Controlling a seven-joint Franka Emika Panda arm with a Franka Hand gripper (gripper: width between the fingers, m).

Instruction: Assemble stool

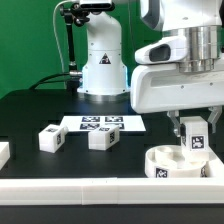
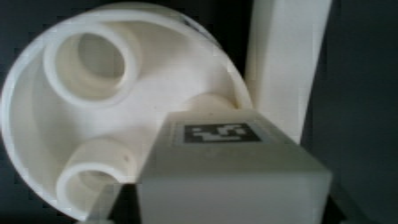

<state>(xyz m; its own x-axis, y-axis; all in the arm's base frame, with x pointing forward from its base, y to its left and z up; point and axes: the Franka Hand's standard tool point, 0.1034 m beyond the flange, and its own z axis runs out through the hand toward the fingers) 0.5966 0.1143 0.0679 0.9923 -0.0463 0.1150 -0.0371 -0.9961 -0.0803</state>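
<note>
The stool's round white seat lies on the table at the exterior view's right, underside up, with round sockets showing in the wrist view. My gripper hangs straight over it, shut on a chunky white stool leg that carries a marker tag. The wrist view shows the leg filling the space between the jaws, its end just above the seat near a socket. Two more loose legs lie on the black table at the exterior view's left.
The marker board lies flat behind the loose legs. A long white rail runs along the table's front edge, and beside the seat stands a white rail. The arm's base stands at the back.
</note>
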